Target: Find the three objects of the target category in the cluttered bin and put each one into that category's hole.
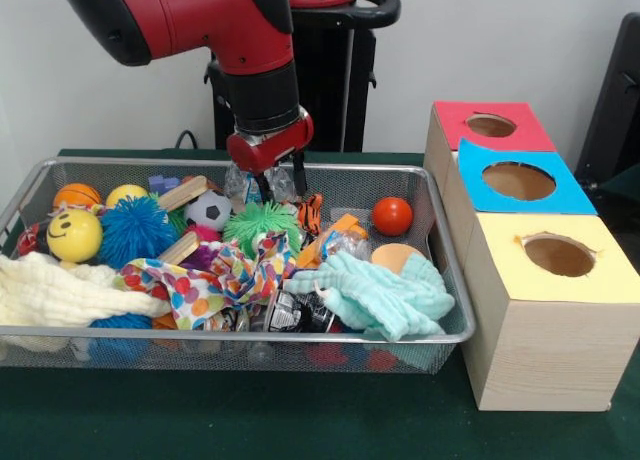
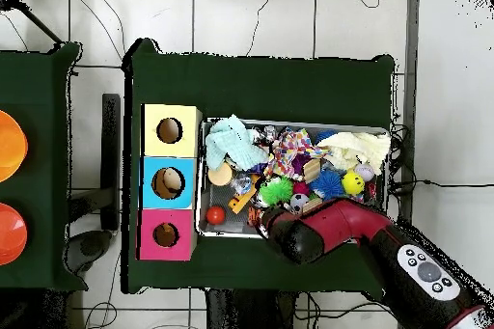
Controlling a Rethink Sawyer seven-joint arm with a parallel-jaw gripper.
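The wire mesh bin [image 1: 250, 334] is full of clutter; it also shows in the overhead view [image 2: 203, 182]. An orange plush with black tiger stripes [image 1: 311, 213] lies near the bin's back wall, partly buried. My gripper [image 1: 281, 186] hangs open over the back of the bin, just left of the tiger plush, its fingers down beside crumpled clear plastic. It holds nothing I can see. In the overhead view my arm [image 2: 323, 233] hides it. No tan-brown plush shows. The red-ringed hole [image 1: 490, 126] is farthest on the wood box and shows from above too [image 2: 166, 234].
The blue-ringed hole [image 1: 518, 181] and yellow-ringed hole [image 1: 558, 255] sit nearer the camera. In the bin are a red ball [image 1: 392, 216], a green spiky ball [image 1: 262, 222], a blue spiky ball [image 1: 137, 230], a yellow smiley ball [image 1: 74, 236], a mint cloth [image 1: 385, 295] and a cream cloth [image 1: 50, 290].
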